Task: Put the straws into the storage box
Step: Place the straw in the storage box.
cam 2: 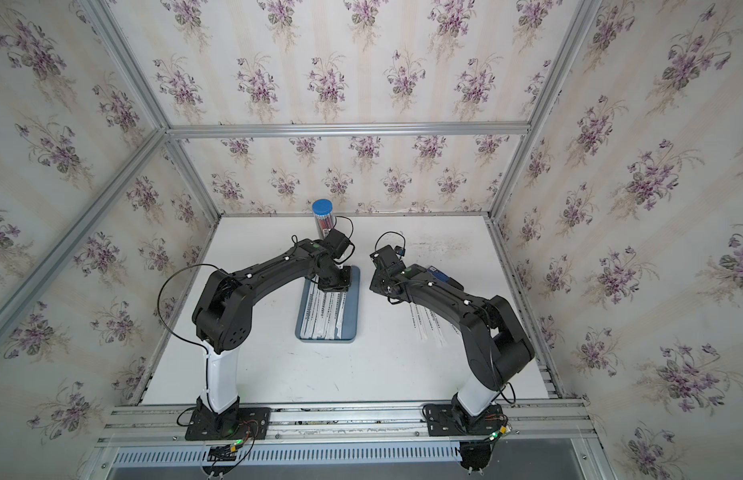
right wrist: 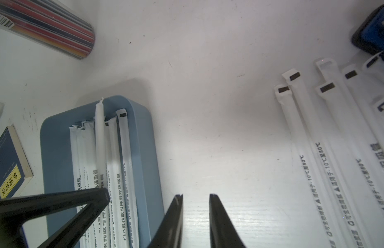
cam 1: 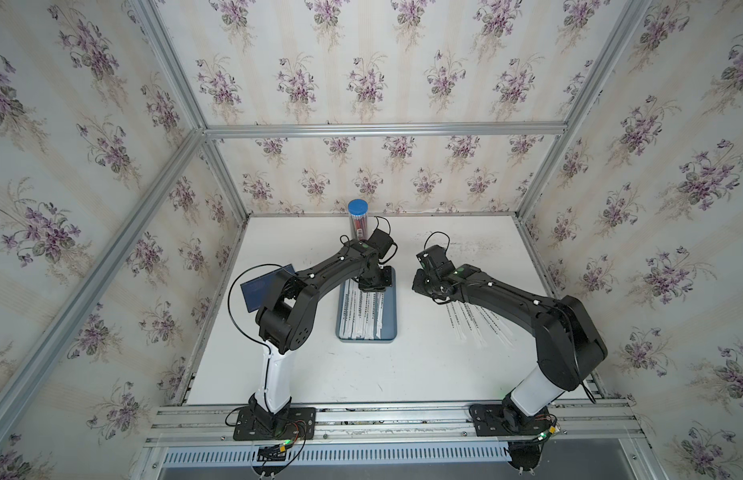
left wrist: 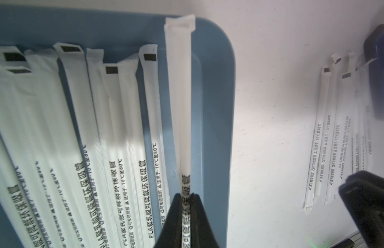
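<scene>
I am working the placing step. My left gripper [left wrist: 185, 198] is pinching a single straw [left wrist: 180, 96] between nearly closed jaws, holding it lengthwise over the storage box [left wrist: 218, 90], along the side facing the loose pile. Its far end is reaching the box's rounded corner and may be sitting over the rim, so I am judging it not yet settled. The packed straws [left wrist: 122, 133] are lying flat in a row beside it.

My right gripper [right wrist: 196, 198] is hovering over bare desk [right wrist: 208, 107], between the box and the loose straws [right wrist: 305, 139]. Its jaws are standing a narrow gap apart with nothing between them.

Next, I am expecting to draw the held straw back a touch so its end clears the rim, lower it, then open the jaws and lift straight up so the paper wrapper is not dragging along. After that, the loose ones are waiting. They are fanned close together and partly overlapping, so picking out just one is going to need a careful, narrow pinch.

The desk is white and scuffed, with faint dark marks. A clear tube [cam 1: 358, 218] with a blue cap is standing at the back, a dark blue book [right wrist: 8, 163] is lying on the box's far side, and a small dark blue object [right wrist: 373, 32] is sitting by the loose straws' ends. Floral wallpaper [cam 1: 361, 70] and an aluminium frame [cam 1: 382, 129] are enclosing the cell.
</scene>
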{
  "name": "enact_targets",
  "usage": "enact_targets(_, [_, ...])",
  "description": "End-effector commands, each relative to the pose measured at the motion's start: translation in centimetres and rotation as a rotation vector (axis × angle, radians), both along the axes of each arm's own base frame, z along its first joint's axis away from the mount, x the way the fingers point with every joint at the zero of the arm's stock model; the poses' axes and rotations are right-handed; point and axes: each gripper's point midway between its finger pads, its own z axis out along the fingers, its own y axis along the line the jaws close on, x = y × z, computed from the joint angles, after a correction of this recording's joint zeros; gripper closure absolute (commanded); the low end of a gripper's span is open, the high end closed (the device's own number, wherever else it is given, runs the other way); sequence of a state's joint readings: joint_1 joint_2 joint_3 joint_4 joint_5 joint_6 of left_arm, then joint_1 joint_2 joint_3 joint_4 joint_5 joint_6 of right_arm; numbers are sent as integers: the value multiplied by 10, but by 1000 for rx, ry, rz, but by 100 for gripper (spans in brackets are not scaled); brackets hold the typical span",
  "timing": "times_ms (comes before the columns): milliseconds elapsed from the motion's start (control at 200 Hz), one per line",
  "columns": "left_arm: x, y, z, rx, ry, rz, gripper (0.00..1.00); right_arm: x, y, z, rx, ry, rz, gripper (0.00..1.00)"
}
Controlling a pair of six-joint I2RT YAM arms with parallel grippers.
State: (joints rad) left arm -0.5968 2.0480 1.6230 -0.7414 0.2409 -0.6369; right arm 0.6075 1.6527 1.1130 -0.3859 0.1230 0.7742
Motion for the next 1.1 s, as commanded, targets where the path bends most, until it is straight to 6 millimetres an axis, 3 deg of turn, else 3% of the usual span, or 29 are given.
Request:
enact_targets(0, [-5, -8, -5, -14, 10, -4, 90, 3, 0, 0, -8, -10, 0, 74])
enact_targets(210, [-13, -8, -21, -15, 36, 11, 89, 4, 1, 1, -11, -8, 5, 74])
enact_targets(485, [-5, -3, -33, 15, 17, 49, 86, 8, 5, 3, -12, -8, 15, 74])
enact_targets(669, [4, -1, -37, 45, -11, 54, 84, 9, 4, 6, -14, -12, 16, 74])
enact_targets(929, [-1, 8, -48, 88, -10, 40, 81, 9, 6, 4, -13, -6, 18, 74])
enact_targets(1094, [0, 7, -44, 89, -17, 32, 79, 9, 5, 5, -16, -12, 15, 74])
